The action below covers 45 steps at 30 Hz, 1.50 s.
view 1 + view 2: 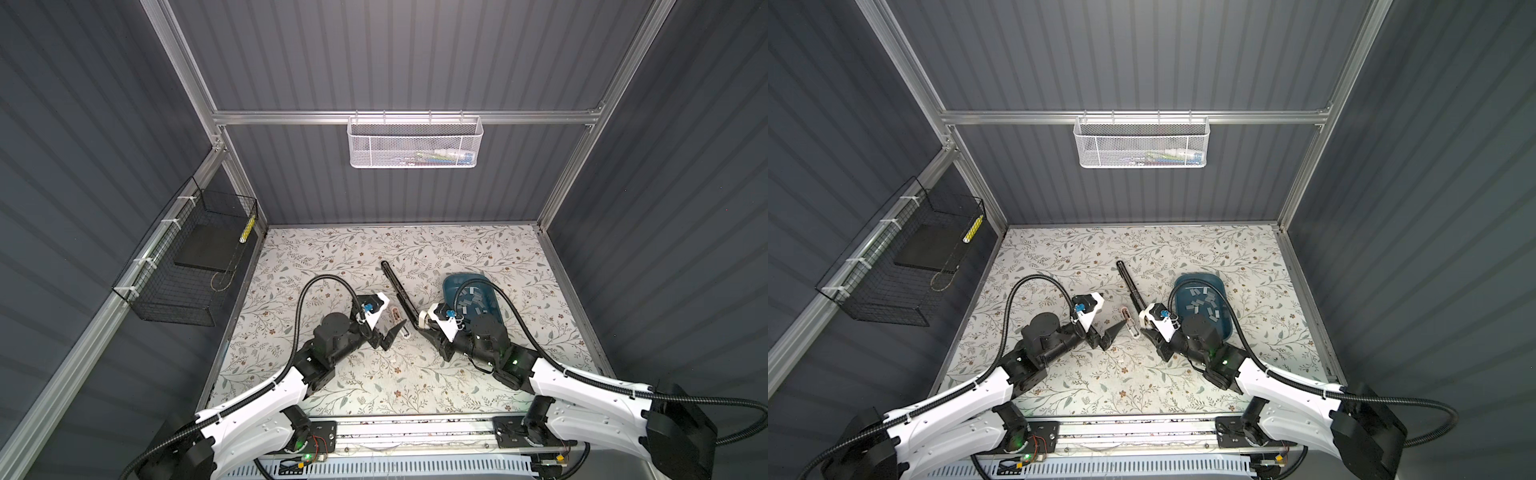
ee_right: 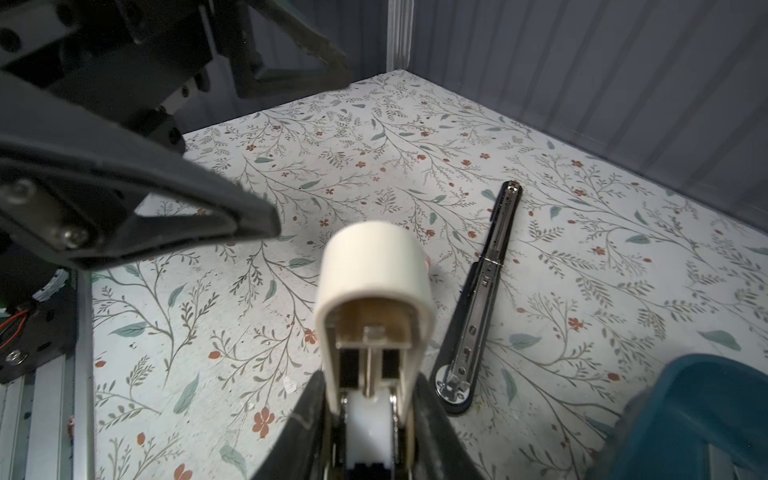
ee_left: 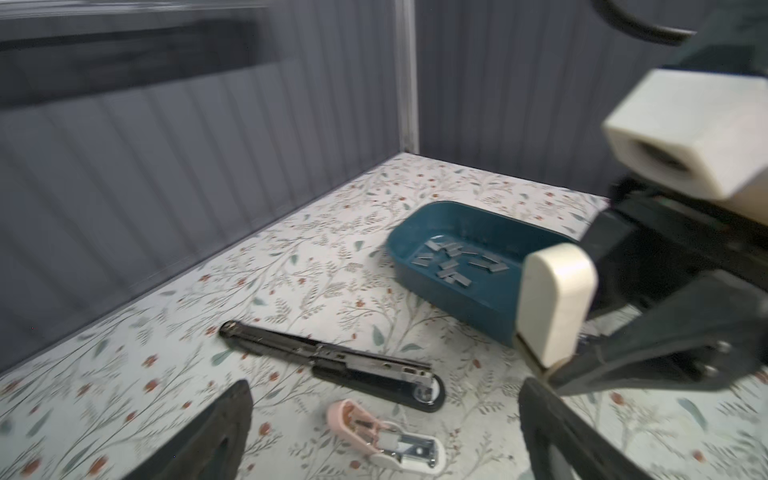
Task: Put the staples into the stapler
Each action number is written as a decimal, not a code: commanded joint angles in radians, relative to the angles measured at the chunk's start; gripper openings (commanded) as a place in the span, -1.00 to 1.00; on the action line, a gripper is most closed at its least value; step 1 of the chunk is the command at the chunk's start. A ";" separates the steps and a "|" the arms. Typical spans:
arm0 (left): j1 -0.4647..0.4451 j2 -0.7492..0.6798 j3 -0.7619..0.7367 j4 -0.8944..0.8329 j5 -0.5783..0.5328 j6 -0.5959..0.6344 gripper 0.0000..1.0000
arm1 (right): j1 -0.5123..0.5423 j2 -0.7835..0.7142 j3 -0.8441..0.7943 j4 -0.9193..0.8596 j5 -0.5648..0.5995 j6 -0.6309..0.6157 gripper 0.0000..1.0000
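Cream plastic is filling my right gripper (image 2: 370, 386): I am clamping the cream stapler (image 2: 374, 266), and its lower half is disappearing between my jaws. My left gripper (image 3: 386, 395) is hanging spread wide, gripping nothing, with the pink stapler (image 3: 386, 436) lying blurred just beside it. In a top view, the black stapler (image 1: 1131, 286) is stretching toward 11 o'clock from my right gripper. The staples (image 1: 1204, 303) are sitting at 2 o'clock in the teal tray (image 1: 1223, 322), whose near corner is hiding behind my arm.
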 commanded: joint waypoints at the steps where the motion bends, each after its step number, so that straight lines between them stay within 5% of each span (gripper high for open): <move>1: 0.000 -0.059 -0.040 0.050 -0.261 -0.092 1.00 | 0.000 -0.023 0.007 0.061 0.078 0.076 -1.00; 10: 0.000 -0.076 -0.029 0.012 -0.314 -0.115 0.99 | -0.001 0.016 0.012 0.152 0.174 0.277 -1.00; 14: 0.000 -0.079 -0.012 -0.024 -0.370 -0.160 0.99 | -0.001 0.061 0.147 -0.067 0.198 0.399 -1.00; 20: 0.002 -0.039 0.017 -0.084 -0.578 -0.291 0.99 | 0.004 0.260 0.339 -0.289 0.098 0.396 -1.00; 33: 0.037 -0.029 0.044 -0.186 -0.758 -0.444 0.99 | 0.093 0.653 0.734 -0.706 0.256 0.380 -1.00; 45: 0.037 -0.015 0.106 -0.306 -0.770 -0.469 0.99 | 0.213 0.689 0.688 -0.625 0.243 0.546 -1.00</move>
